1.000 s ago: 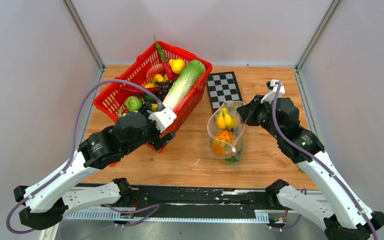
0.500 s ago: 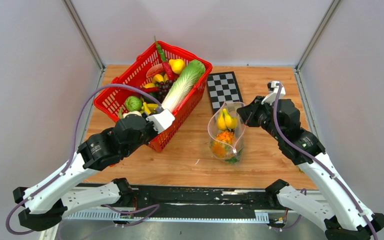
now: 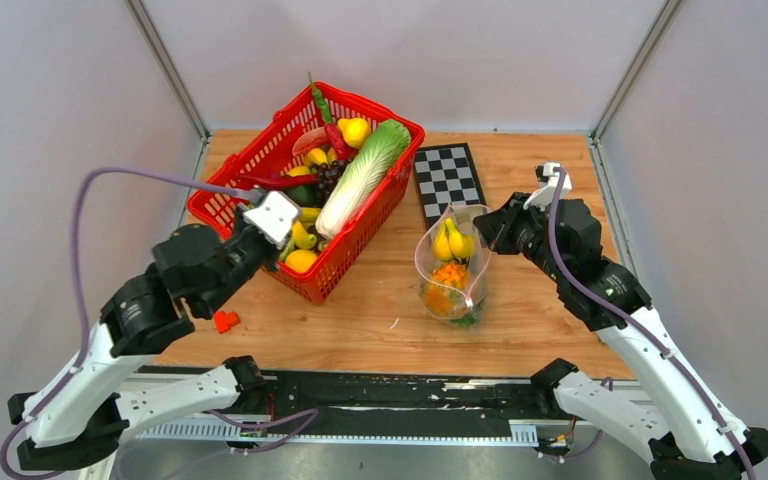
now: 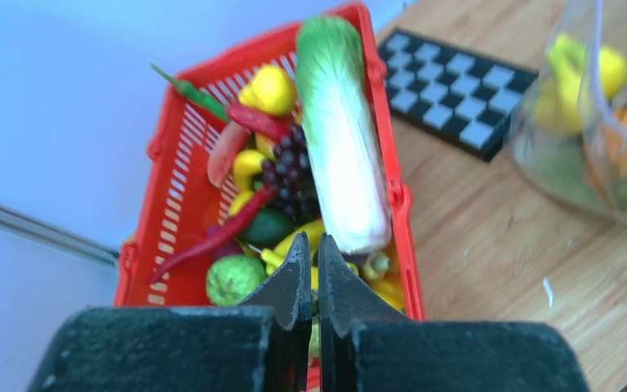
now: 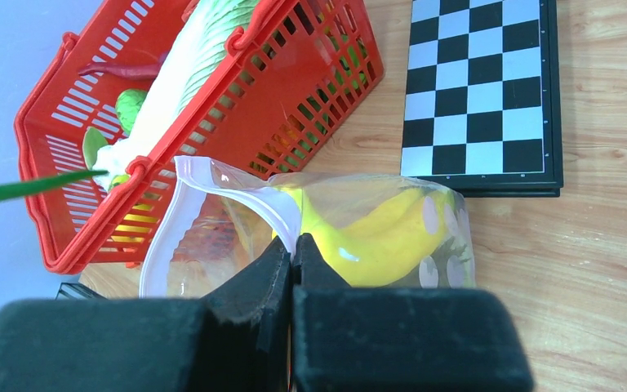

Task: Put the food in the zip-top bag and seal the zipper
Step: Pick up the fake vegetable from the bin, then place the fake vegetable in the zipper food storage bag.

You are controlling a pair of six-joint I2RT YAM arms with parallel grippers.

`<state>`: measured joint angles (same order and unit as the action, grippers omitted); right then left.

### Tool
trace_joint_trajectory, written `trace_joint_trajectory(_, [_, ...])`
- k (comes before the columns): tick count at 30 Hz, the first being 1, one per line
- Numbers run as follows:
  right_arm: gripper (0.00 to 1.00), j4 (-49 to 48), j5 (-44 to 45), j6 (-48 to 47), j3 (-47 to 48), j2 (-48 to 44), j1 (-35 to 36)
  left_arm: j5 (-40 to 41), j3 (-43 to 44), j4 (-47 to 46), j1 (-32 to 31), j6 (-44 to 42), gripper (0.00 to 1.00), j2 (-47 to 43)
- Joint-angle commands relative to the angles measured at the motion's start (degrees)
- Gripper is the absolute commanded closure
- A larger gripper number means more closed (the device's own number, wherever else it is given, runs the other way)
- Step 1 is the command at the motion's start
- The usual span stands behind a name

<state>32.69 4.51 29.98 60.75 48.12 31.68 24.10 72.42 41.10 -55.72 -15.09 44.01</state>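
A wooden table [image 3: 540, 320] sits between pale walls, with two robot arms reaching in from its near edge. Right of centre stands the zip-top bag [image 3: 426, 262], clear and crinkly, upright with its mouth open. Inside it are yellow bananas [image 5: 375, 237] near the top, an orange pumpkin-like piece [image 3: 449, 274] below them, and something green at the bottom. The right gripper [image 5: 291, 245] is pinching the bag's mouth edge on the right side, its fingers pressed onto the pale zipper [image 5: 249, 189] strip.

To the left, a red mesh basket [image 3: 360, 235] holds the rest of the food: a long leafy lettuce [image 3: 365, 172] lying along its right side, dark grapes [image 4: 290, 167], a red chilli [image 4: 212, 237], a round green fruit [image 4: 233, 278] and several yellow pieces. The left gripper [image 4: 312, 245] hangs over the basket's near end, fingers pressed together, with a long, thin green vegetable held between them.

A black-and-white checkerboard [image 3: 447, 176] lies flat behind the bag, just beside the basket. A small red piece [image 3: 225, 321] lies on the table near the left arm.
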Motion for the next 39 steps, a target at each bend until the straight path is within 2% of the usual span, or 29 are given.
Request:
trace_joint_trajectory(1, [1.00, -3.77, -0.29, 1.06, 0.03, -1.26, 0.03, -0.04, 6.78, -5.07, 0.18, 2.30, 1.00, 0.01])
trace_joint_trajectory(5, [1.00, -4.01, -0.38, 1.28, -0.24, -1.25, 0.00, -0.97, 9.39, -6.18, 0.17, 3.13, 1.00, 0.34])
trace_joint_trajectory(10, [1.00, -4.21, -0.49, 1.68, -0.52, -1.18, 0.00, -9.10, 8.96, -13.75, 0.17, 5.57, 1.00, -0.67])
trace_joint_trajectory(15, [1.00, -4.73, -0.47, 2.04, -0.62, -1.15, 0.00, -22.81, 4.00, -28.27, 0.10, 11.76, 1.00, -0.10])
trace_joint_trajectory(19, [1.00, -4.51, -0.45, 1.93, -0.17, -0.86, 0.04, -30.35, -0.30, -39.44, 0.16, 18.36, 1.00, 2.05])
trace_joint_trajectory(21, [1.00, -4.64, -0.55, 2.15, -0.11, -0.84, 0.01, -34.21, -4.61, -49.42, 0.17, 21.80, 1.00, 3.27])
trace_joint_trajectory(28, [1.00, -4.23, -0.39, 2.10, 0.14, -1.42, 0.02, -37.94, -10.64, -63.79, 0.12, 29.91, 1.00, 6.52])
trace_joint_trajectory(33, [1.00, -3.64, -0.24, 2.15, 0.40, -1.39, 0.05, -38.31, -11.25, -65.64, 0.10, 31.45, 1.00, 6.49])
trace_joint_trajectory(39, [1.00, -3.67, -0.13, 2.00, 0.68, -1.30, 0.02, -36.72, -6.45, -56.71, 0.10, 27.81, 1.00, 4.80])
